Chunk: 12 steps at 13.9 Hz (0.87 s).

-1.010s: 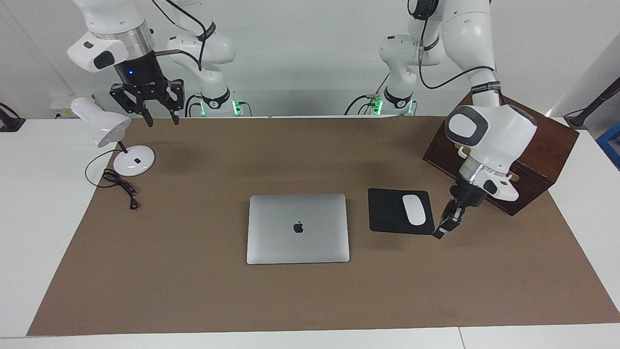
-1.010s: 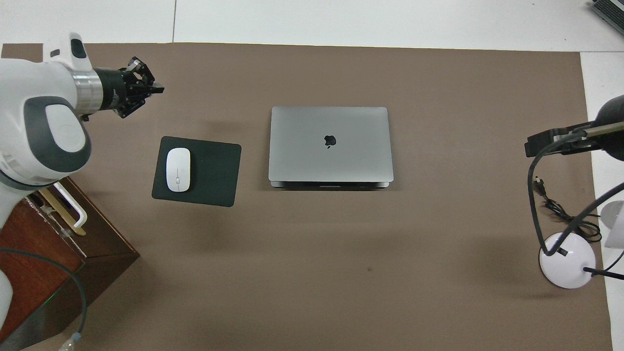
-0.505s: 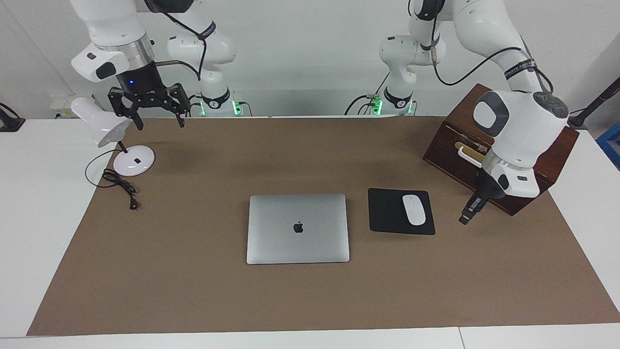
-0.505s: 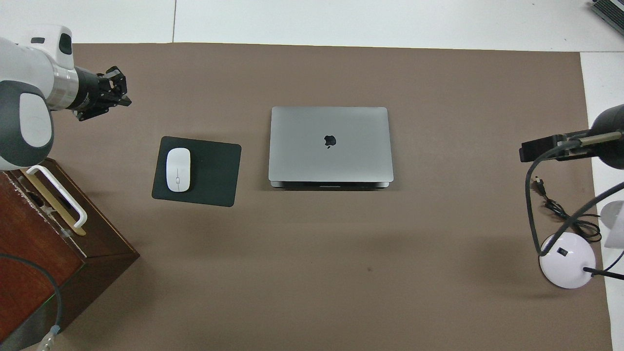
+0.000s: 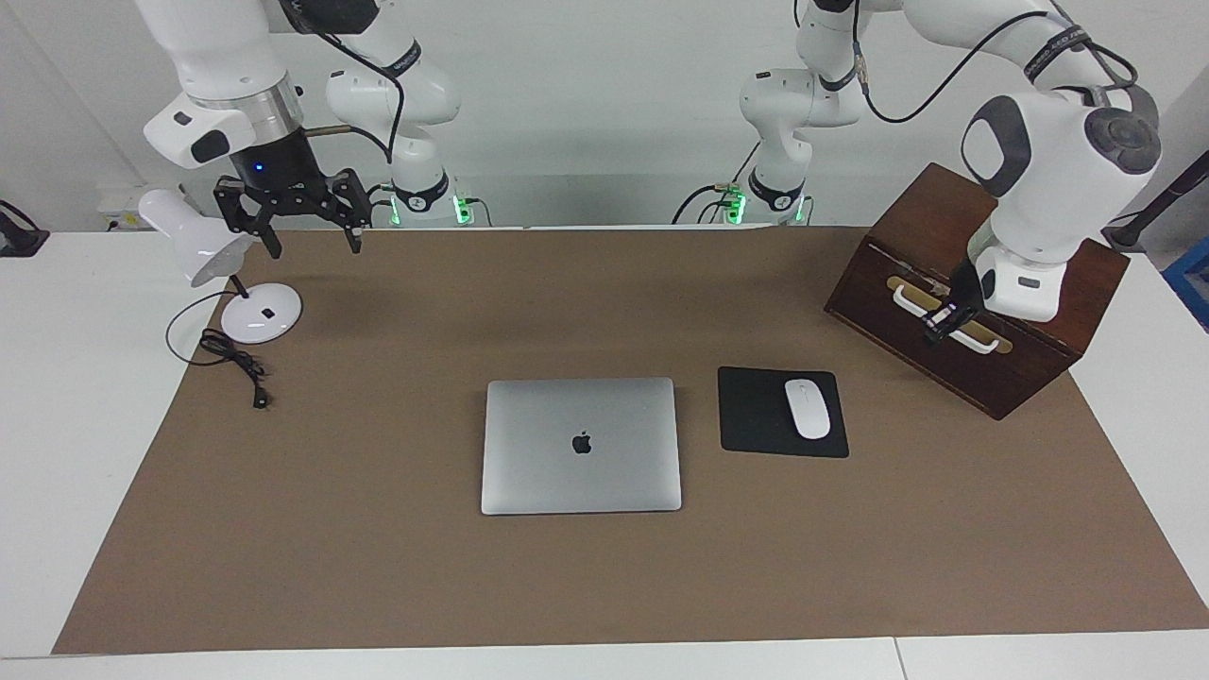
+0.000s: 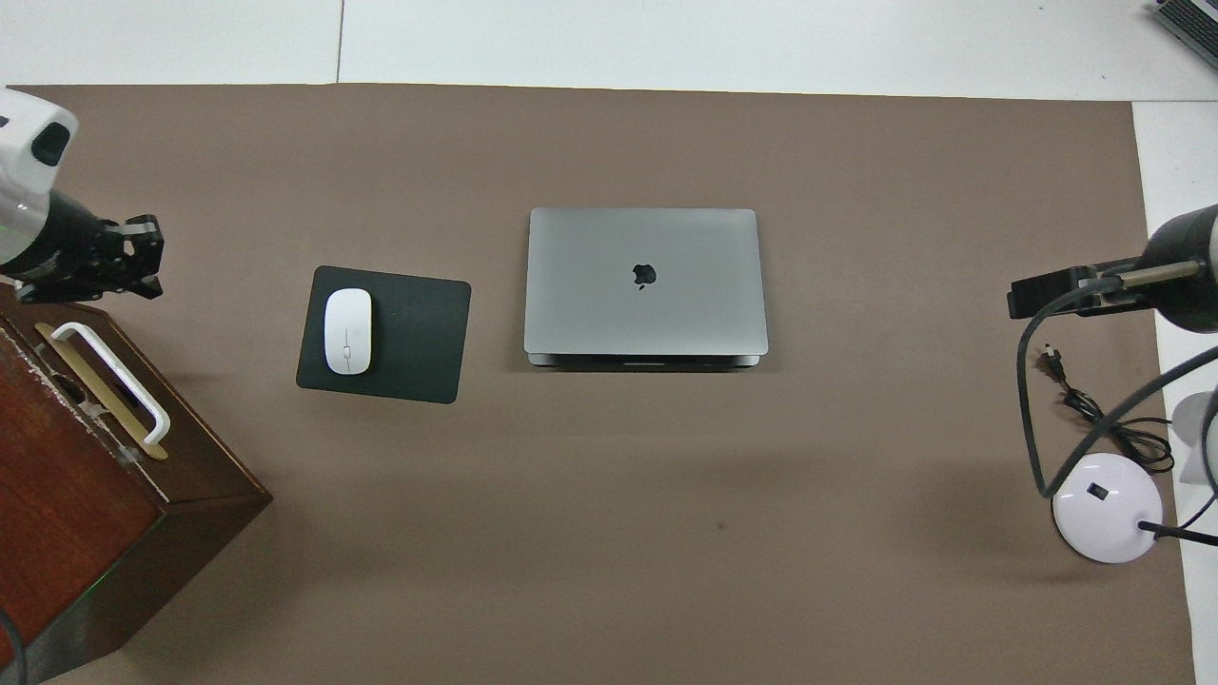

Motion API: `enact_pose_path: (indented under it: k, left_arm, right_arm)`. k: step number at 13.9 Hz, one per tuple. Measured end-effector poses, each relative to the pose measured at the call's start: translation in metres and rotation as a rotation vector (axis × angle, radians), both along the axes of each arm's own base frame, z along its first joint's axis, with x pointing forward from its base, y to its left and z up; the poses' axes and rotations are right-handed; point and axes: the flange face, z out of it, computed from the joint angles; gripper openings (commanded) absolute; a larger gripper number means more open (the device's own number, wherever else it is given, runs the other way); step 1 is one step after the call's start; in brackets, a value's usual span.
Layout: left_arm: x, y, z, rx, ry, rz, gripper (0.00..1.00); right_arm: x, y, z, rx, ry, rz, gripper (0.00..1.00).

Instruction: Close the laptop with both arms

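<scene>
Lying shut mid-bench, the thin silver-grey metal laptop [image 5: 581,445] needs no push, so the right gripper [image 5: 304,229] hangs open-jawed near the white desk lamp [image 5: 219,269]; the left gripper [image 5: 941,321], jaws closed, hovers over the brown wooden box [image 5: 1030,354].

The laptop [image 5: 581,444] has a smooth, matt metal lid. The mouse pad [image 5: 756,413] looks matt, the mouse [image 5: 808,408] on it glossy plastic. The box [image 5: 982,302] at the bench's corner is dark polished wood (its handle looks plastic). The table cover [image 5: 378,567] looks like matt paper.
</scene>
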Motion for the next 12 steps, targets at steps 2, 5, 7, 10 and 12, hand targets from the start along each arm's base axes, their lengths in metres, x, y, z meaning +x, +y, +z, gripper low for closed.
enact_pose_path:
  k: [2,5,7,10,12]
  left_arm:
    - [-0.033,0.019,0.022,-0.012,0.01,-0.008,0.0]
    - [-0.067,0.021,0.031,-0.023,0.032,-0.014,0.22]
    - [-0.07,0.019,0.026,-0.021,0.042,-0.016,1.0]
    - [-0.069,0.008,0.021,-0.018,0.053,-0.036,1.0]
    - [-0.068,0.001,0.021,-0.016,0.051,-0.048,1.0]
  right_arm:
    - [0.0,0.001,0.0,0.0,0.0,0.001,1.0]
    - [0.0,0.001,-0.001,0.0,0.002,0.003,1.0]
    - [0.0,0.002,-0.002,0.0,0.004,0.003,1.0]
    - [0.0,0.002,-0.003,0.0,0.006,0.003,1.0]
    - [0.0,0.002,-0.003,0.0,0.006,0.005,1.0]
